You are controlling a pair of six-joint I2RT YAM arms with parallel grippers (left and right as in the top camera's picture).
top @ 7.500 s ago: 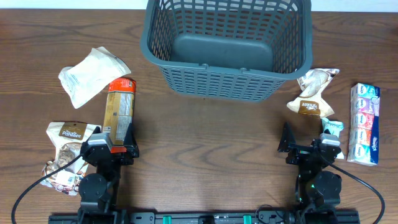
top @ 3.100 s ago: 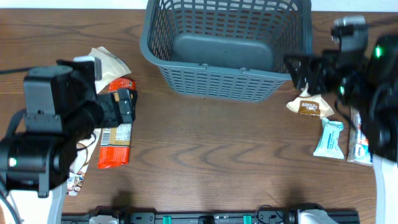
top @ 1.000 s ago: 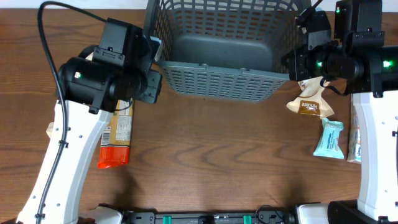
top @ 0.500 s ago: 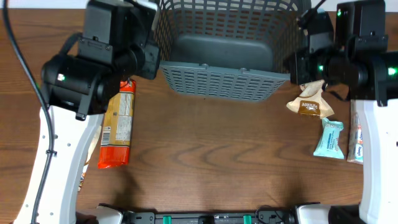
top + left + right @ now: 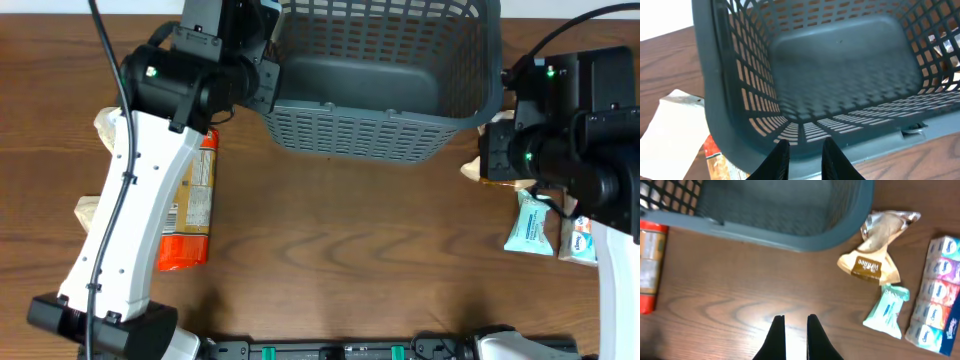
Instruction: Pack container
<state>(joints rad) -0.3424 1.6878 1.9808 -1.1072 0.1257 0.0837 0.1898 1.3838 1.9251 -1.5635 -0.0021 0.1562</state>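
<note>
Left gripper (image 5: 804, 142) at the container (image 5: 840, 65) corner, probably steadying it for packing
Can't tell if it's actually pinching anything; right gripper (image 5: 795, 317) is open and empty.

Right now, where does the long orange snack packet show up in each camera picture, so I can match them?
Overhead: the orange packet lies left of centre, below the left corner of the grey basket.
Left wrist: only the red end and part of the body show, bottom left, beneath the basket wall.
Right wrist: at the left edge, cut off by the frame.
Shared landmark: the grey basket.
</note>
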